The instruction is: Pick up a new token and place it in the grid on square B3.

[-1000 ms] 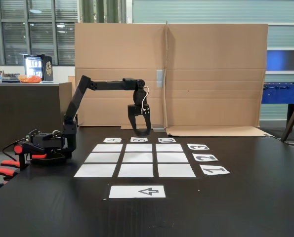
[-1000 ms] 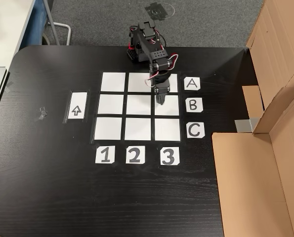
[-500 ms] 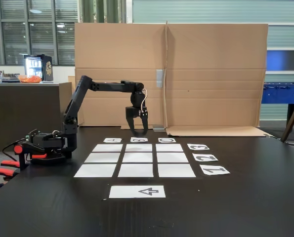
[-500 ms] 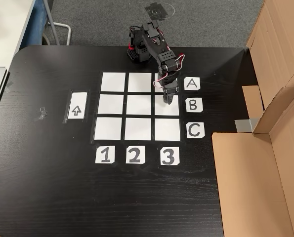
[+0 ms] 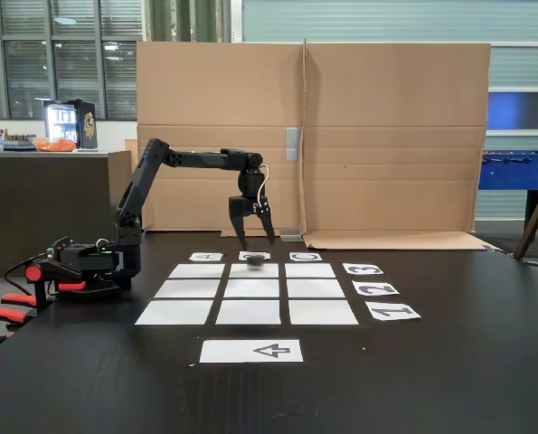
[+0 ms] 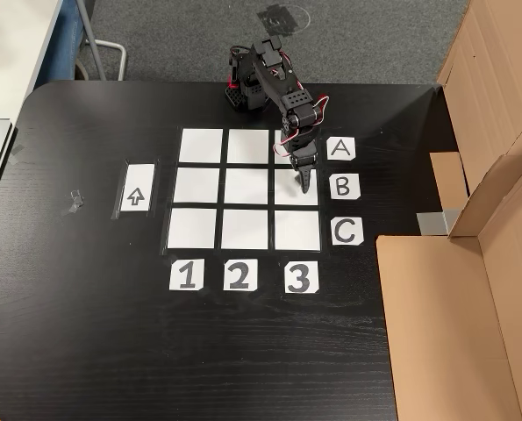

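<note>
A black surface (image 5: 449,362) sits before a wall of brown cardboard (image 5: 391,136), with dark windows behind at ten o'clock in the low fixed view. On it lies the grid (image 6: 245,188), nine white paper rectangles flanked by cards lettered A, B, C and numbered 1, 2, 3, and a separate white sheet with an arrow (image 6: 138,188) at nine o'clock from the grid in the high fixed view. The black arm (image 5: 192,159) reaches from its base at the grid's twelve o'clock edge in the high view. Its pincer (image 5: 251,241) hangs with fingers spread apart, holding nothing, above the far middle of the grid in the low view. The token (image 5: 256,265), a small black puck, is dropping onto square B3 (image 6: 296,197), directly beneath the spread fingers at their six o'clock in the low view and clear of them. In the high fixed view the pincer (image 6: 306,188) covers the token, over the square beside the B card (image 6: 344,186).
</note>
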